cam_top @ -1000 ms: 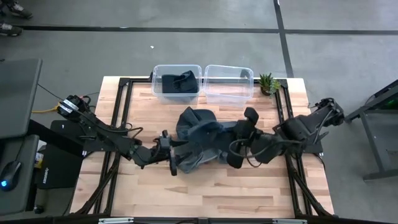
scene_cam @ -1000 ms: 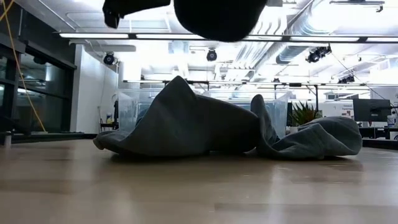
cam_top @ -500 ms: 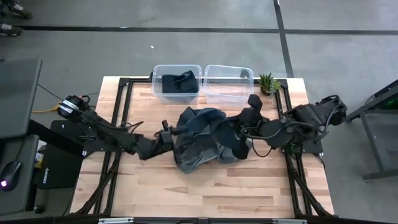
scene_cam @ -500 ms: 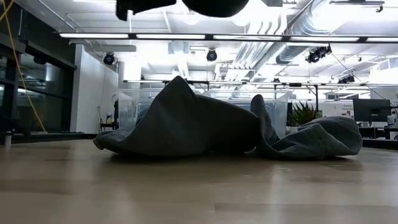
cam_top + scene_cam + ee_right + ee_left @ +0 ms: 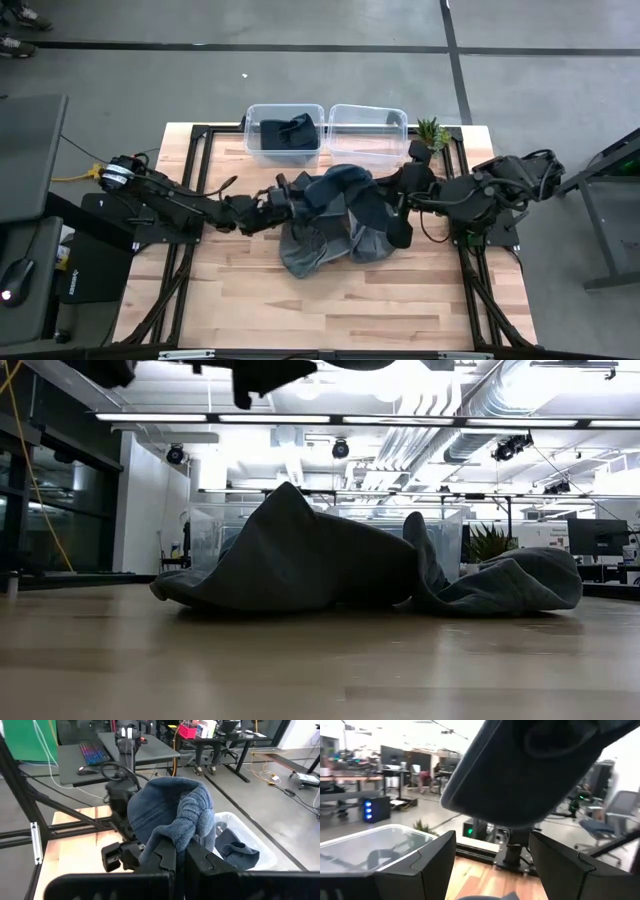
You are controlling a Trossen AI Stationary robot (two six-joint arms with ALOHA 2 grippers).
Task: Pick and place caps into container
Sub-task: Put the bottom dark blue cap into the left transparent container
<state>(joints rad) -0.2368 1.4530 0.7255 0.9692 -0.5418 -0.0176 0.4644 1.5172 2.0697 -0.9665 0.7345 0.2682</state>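
**Mia:** High view first. What is the biggest thing?

**Tom:** The wooden table [image 5: 330, 300]. A soft pile of grey caps [image 5: 315, 245] lies in its middle.

**Mia:** Is one cap off the pile?

**Tom:** Yes. A slate-blue cap [image 5: 340, 188] is held up at 12 o'clock from the pile, close to the bins.

**Mia:** Who holds it?

**Tom:** The right gripper [image 5: 181, 851], coming from 3 o'clock. Its fingers are pinched tight on the cap's cloth.

**Mia:** And the left gripper [image 5: 285, 190]?

**Tom:** It is at 9 o'clock from that cap, right beside it. Its fingers [image 5: 432, 865] are spread wide, holding nothing.

**Mia:** Where are the bins?

**Tom:** At the table's 12 o'clock edge. The left bin [image 5: 253, 150] has a dark cap [image 5: 285, 133] inside. The right bin [image 5: 367, 147] touches it. A little plant [image 5: 431, 132] stands beside that.
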